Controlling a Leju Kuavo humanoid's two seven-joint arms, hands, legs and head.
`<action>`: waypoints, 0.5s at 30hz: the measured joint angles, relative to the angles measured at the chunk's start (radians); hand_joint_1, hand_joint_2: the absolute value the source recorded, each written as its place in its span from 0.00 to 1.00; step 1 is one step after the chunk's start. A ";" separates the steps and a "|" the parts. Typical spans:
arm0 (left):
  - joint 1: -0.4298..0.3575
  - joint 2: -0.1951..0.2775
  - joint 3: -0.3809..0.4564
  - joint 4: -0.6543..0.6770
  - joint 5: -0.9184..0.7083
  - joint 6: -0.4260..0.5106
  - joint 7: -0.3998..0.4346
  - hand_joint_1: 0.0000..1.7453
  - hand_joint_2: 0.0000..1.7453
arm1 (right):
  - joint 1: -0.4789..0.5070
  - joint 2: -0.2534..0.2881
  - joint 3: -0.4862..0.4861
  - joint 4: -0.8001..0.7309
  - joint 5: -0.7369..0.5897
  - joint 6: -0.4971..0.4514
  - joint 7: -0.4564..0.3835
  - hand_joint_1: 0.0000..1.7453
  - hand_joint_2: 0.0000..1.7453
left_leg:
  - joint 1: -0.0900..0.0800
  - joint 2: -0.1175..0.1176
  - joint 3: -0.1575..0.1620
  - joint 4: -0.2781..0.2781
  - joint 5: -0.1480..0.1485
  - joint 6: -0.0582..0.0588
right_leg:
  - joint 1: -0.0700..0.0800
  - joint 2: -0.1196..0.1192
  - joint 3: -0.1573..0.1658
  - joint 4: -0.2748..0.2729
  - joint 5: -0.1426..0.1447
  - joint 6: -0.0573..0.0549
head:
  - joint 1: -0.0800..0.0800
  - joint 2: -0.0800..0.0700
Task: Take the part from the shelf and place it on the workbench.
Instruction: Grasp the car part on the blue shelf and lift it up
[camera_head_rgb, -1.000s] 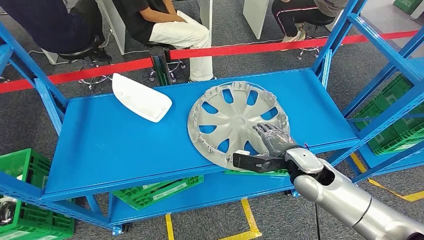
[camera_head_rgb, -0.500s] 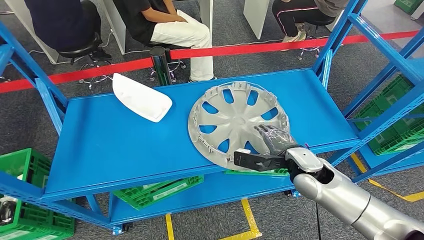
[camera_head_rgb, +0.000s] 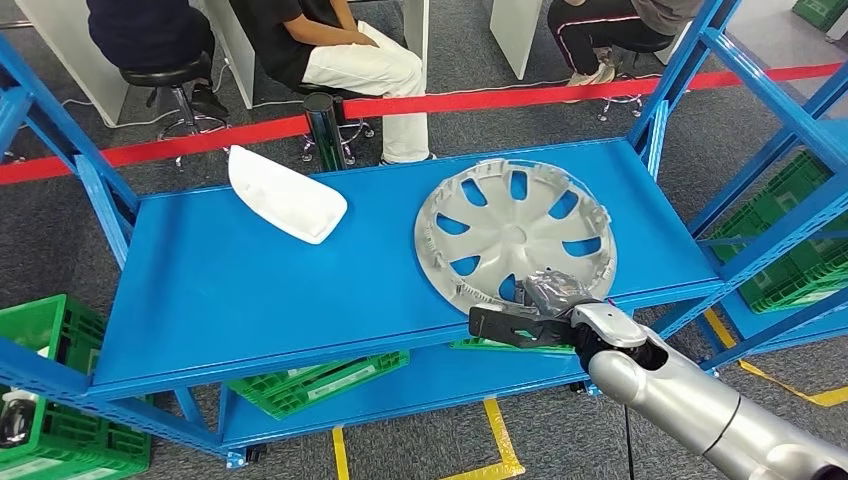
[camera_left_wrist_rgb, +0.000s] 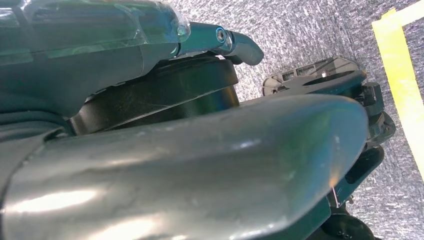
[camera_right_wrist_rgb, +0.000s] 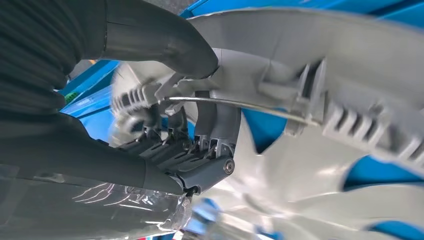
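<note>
A grey hubcap (camera_head_rgb: 515, 235) lies on the top board of the blue shelf (camera_head_rgb: 250, 290), towards its right end. My right hand (camera_head_rgb: 545, 300) grips the hubcap's near rim, fingers curled over the edge. The right wrist view shows the thumb and dark fingers (camera_right_wrist_rgb: 200, 150) clamped around the ribbed rim of the hubcap (camera_right_wrist_rgb: 325, 165). A white curved part (camera_head_rgb: 285, 195) rests at the far left of the same board. My left hand (camera_left_wrist_rgb: 235, 42) hangs above grey carpet, and its fingers are mostly hidden.
Green crates sit on the lower board (camera_head_rgb: 310, 375) and on the floor at left (camera_head_rgb: 50, 400). A second blue shelf with green crates (camera_head_rgb: 800, 250) stands at right. Red barrier tape (camera_head_rgb: 450, 100) runs behind the shelf, with seated people beyond it.
The hubcap has slid to the right and slightly away on the board. My right hand's fingers, flat on it before, are now curled over its near rim.
</note>
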 joint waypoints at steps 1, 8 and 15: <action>0.000 0.000 0.000 0.000 0.001 0.000 0.000 0.00 0.00 | 0.000 -0.001 0.000 0.000 -0.004 -0.001 0.000 1.00 1.00 | 0.000 0.000 0.000 0.000 0.000 0.000 | 0.000 0.000 0.000 0.000 0.000 0.000 | 0.000 0.000; 0.000 0.000 0.000 0.000 0.003 0.001 -0.002 0.00 0.00 | 0.007 -0.008 0.000 -0.001 -0.025 -0.013 0.002 1.00 1.00 | 0.000 0.000 0.000 0.000 0.000 0.000 | 0.000 0.000 0.000 0.000 0.000 0.000 | 0.000 0.000; 0.000 0.000 0.000 0.000 0.004 0.001 -0.004 0.00 0.00 | 0.012 -0.014 -0.001 -0.001 -0.033 -0.020 0.003 1.00 1.00 | 0.000 0.000 0.000 0.000 0.000 0.000 | 0.000 0.000 0.000 0.000 0.000 0.000 | 0.000 0.000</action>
